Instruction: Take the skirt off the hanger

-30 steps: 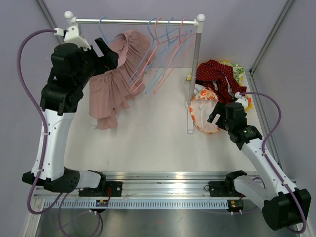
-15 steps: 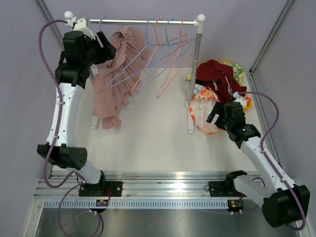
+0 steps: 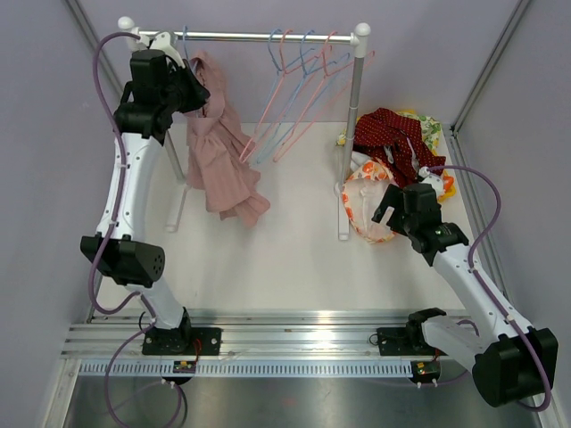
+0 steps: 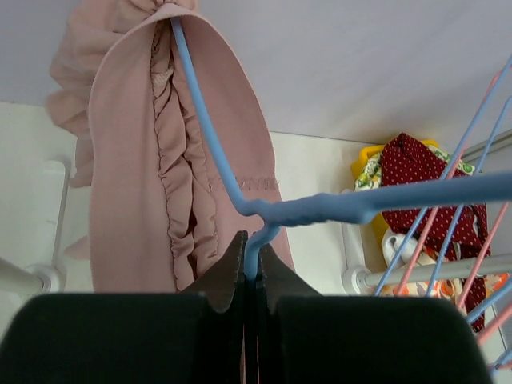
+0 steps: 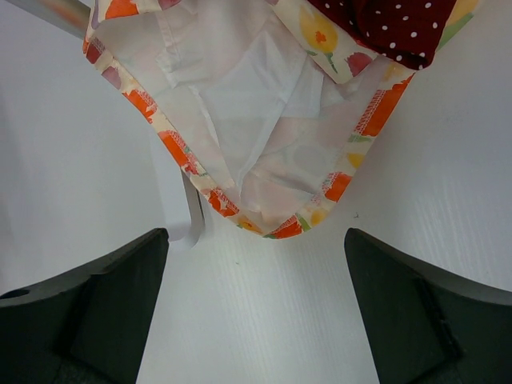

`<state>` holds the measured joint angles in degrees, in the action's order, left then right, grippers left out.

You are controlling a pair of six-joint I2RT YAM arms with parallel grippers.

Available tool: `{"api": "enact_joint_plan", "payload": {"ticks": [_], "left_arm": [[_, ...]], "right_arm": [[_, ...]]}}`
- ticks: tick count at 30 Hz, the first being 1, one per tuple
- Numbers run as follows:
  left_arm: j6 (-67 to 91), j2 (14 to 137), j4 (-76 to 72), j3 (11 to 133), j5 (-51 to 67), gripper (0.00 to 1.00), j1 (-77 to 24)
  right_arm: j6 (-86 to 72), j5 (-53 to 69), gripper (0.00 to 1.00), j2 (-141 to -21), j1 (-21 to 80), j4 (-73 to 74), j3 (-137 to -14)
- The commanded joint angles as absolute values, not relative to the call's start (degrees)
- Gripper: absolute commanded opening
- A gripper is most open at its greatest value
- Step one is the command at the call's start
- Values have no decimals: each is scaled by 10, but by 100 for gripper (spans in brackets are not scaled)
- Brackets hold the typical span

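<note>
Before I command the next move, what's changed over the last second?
The left arm straightened up toward the rack's back-left corner, its jaws shut on the blue hanger. The skirt, earlier fanned out, now hangs narrow and straight below the rail; the empty hangers swayed. The right arm and clothes pile stayed put.

Both arms wear white shells on their long links and black housings at the joints: the left arm (image 3: 125, 189) at the left of the frame, the right arm (image 3: 466, 269) at the lower right. A mauve cable (image 3: 97, 89) loops beside each. Black bases (image 3: 181, 341) sit on a silver rail (image 3: 294, 332). The fingers (image 4: 228, 270) are matte black, tapering to wedges.
</note>
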<state>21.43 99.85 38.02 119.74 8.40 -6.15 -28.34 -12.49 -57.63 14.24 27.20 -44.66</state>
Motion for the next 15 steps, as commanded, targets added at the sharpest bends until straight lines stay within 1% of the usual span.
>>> {"api": "enact_joint_plan", "payload": {"ticks": [1, 5, 6, 8, 9, 12, 13, 15], "left_arm": [[214, 933, 377, 1272, 89, 0, -59], [226, 911, 409, 1322, 100, 0, -61], [229, 896, 411, 1323, 102, 0, -61], [235, 869, 401, 1301, 103, 0, -64], [236, 851, 400, 1296, 98, 0, -65], [243, 830, 403, 1277, 98, 0, -66], [244, 818, 403, 1272, 98, 0, -66], [246, 807, 404, 1254, 95, 0, -69]], "right_arm": [[-282, -123, 100, -566, 146, 264, -468], [-271, -78, 99, -548, 150, 269, -521], [-260, -36, 100, -537, 162, 263, -532], [-251, -12, 99, -529, 189, 245, -571], [-239, -22, 99, -529, 229, 251, -590], [-214, -54, 99, -552, 299, 272, -681], [-207, -48, 99, -559, 340, 282, -704], [-195, -51, 100, -586, 385, 289, -768]]}}
